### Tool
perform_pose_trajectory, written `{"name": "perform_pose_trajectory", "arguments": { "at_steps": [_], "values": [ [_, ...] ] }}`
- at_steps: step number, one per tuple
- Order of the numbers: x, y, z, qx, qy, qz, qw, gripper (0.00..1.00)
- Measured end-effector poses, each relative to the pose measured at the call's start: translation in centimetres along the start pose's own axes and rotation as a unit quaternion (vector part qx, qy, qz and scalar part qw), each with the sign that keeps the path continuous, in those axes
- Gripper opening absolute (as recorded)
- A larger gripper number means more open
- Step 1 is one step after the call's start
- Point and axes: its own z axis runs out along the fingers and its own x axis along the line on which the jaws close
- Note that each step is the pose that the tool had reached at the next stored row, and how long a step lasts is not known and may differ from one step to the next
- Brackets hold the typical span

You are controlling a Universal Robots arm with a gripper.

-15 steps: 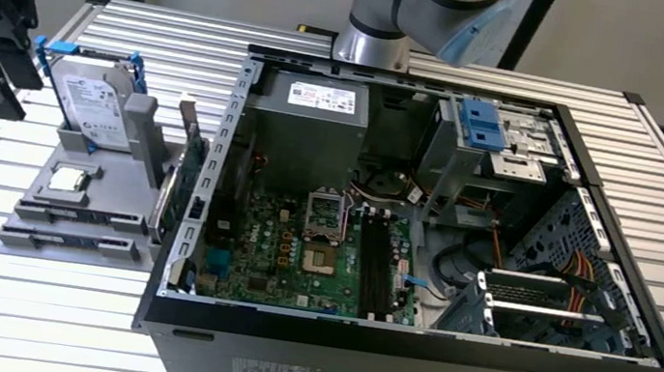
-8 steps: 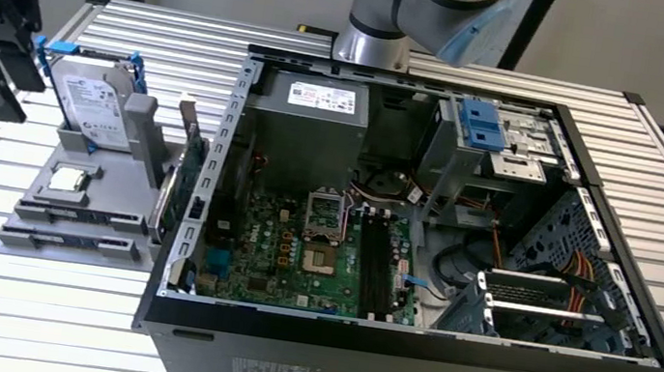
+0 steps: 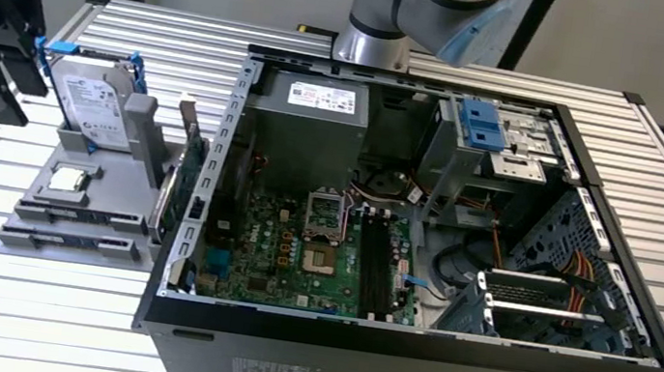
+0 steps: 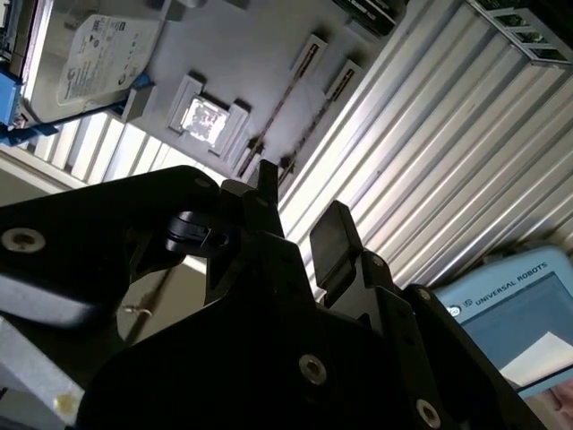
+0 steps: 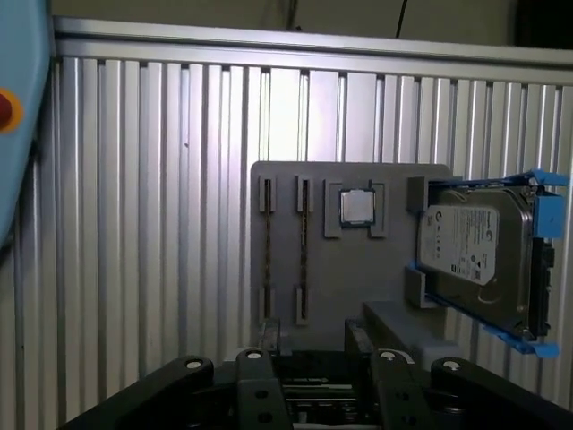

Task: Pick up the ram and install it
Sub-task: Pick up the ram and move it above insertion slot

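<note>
Black pincer (image 5: 313, 360), agape, hides tray (image 5: 358, 269) edge near ram (image 5: 303, 244).

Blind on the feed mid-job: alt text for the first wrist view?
Open gripper hovers over a gray tray on the slatted table. The tray holds two ram sticks on edge, a chip and a hard drive.

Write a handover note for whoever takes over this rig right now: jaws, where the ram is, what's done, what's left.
Gripper: jaws open, empty, poised off the grey holder, touching nothing.
Ram: on edge in the holder's slots, beside the processor chip and hard drive.
Done: nothing grasped yet.
Left: pick up the ram, seat it in the black motherboard slots inside the open case.
</note>
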Motion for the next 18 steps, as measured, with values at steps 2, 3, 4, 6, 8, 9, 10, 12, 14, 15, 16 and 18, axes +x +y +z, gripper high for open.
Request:
{"name": "perform_pose_trajectory", "arguments": {
  "at_steps": [2, 3, 4, 6, 8, 9, 10, 12, 14, 15, 16, 18],
  "values": [
    [0.01, 0.00, 0.11, 0.0002, 0.0000, 0.002, 1.0000, 1.00],
    [0.01, 0.00, 0.15, 0.0003, 0.0000, 0.003, 1.0000, 1.00],
    [0.01, 0.00, 0.20, 0.0003, 0.0001, 0.004, 1.0000, 1.00],
    [0.02, 0.00, 0.30, 0.0005, 0.0001, 0.007, 1.0000, 1.00],
    [0.03, 0.00, 0.39, 0.0008, 0.0000, 0.009, 1.0000, 1.00],
    [0.03, 0.00, 0.40, 0.0008, 0.0001, 0.010, 0.9999, 1.00],
    [0.03, 0.00, 0.40, 0.0008, 0.0001, 0.011, 0.9999, 1.00],
    [0.02, 0.00, 0.42, 0.0009, -0.0002, 0.011, 0.9999, 1.00],
    [0.01, 0.00, 0.46, 0.0010, -0.0003, 0.011, 0.9999, 1.00],
    [0.01, 0.00, 0.50, 0.0010, -0.0003, 0.011, 0.9999, 1.00],
    [0.01, 0.00, 0.57, 0.0013, -0.0002, 0.012, 0.9999, 1.00],
    [0.02, 0.00, 0.75, 0.0015, -0.0002, 0.013, 0.9999, 1.00]
  ]
}}
